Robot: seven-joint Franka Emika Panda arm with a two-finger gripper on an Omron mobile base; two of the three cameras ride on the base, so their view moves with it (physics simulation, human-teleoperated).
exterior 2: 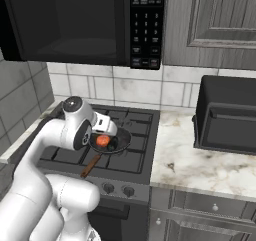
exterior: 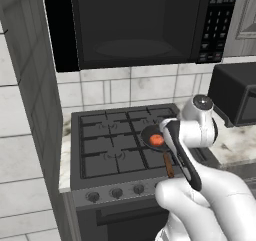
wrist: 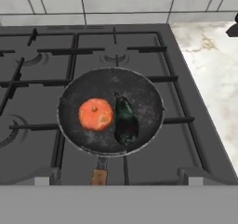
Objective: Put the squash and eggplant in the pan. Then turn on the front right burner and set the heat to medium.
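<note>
The pan (wrist: 139, 95), a small dark skillet with a brown wooden handle (wrist: 98, 176), sits on the stove's front right grate. It covers the front right burner, which is hidden beneath it. Inside the pan lie the round orange squash (wrist: 95, 114) and, touching it on the right, the dark eggplant (wrist: 125, 121). My gripper (wrist: 118, 178) hangs open above the pan's near rim with nothing between its fingers. From the base views the pan (exterior: 148, 133) (exterior 2: 119, 144) and the squash (exterior: 156, 140) (exterior 2: 103, 141) show just under my white hand.
Round grey knobs (exterior: 116, 192) (exterior 2: 128, 190) line the stove's front panel. A black microwave (exterior: 135, 20) hangs over the stove. A black boxy appliance (exterior 2: 227, 117) stands on the marble counter (exterior 2: 195, 160) to the right. A tiled wall (exterior: 25, 135) closes the left side.
</note>
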